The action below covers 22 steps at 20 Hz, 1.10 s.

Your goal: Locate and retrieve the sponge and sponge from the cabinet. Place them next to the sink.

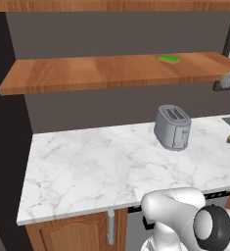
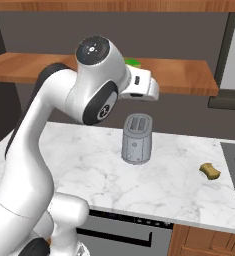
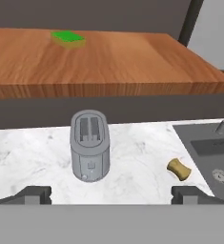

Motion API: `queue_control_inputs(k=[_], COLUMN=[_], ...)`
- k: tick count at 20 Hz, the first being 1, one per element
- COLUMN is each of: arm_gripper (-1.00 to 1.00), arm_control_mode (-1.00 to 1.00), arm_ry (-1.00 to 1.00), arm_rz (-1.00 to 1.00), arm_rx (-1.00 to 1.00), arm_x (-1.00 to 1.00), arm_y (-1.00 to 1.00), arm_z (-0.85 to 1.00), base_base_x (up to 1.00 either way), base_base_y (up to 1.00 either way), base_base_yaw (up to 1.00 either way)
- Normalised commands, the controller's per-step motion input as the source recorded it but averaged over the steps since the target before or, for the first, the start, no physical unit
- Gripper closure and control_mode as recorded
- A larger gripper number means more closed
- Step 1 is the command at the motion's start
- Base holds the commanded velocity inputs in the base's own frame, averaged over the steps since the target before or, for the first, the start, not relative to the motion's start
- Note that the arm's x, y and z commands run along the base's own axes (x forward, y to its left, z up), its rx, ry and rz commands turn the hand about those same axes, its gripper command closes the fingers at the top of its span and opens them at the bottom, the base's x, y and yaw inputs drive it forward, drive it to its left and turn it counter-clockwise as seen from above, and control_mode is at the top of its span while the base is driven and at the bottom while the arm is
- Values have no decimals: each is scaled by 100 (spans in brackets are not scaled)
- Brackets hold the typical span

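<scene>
The gripper is spread to its widest, its two dark finger tips set far apart at the bottom of the hand view, and nothing is held between them. It is raised above the marble counter, facing the wall. The green sponge is seen lying flat on the lower board of the cabinet, toward its back edge, above and behind the toaster. Nothing else is carried by that board. The olive-yellow sponge is found on the counter, between the toaster and the sink, just beside the basin's rim and apart from it. The toaster is stood upright on the counter, its two slots unfilled.
</scene>
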Motion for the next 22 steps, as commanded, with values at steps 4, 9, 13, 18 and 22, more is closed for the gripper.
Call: queue_control_inputs(k=[4, 9, 13, 18, 22], arm_gripper=[-100, -100, -100, -100, -100], arm_control_mode=[-100, -100, -100, -100, -100], arm_ry=[-13, -8, -9, -7, -5], arm_rz=[4, 6, 8, 10, 10], arm_rx=[6, 1, -2, -6, -3], arm_x=[2, 15, 20, 19, 27], arm_y=[3, 15, 32, 30, 26], arm_z=[6, 6, 14, 12, 0], base_base_x=[0, 0, 0, 0, 0], base_base_y=[0, 0, 0, 0, 0], base_base_yaw=[0, 0, 0, 0, 0])
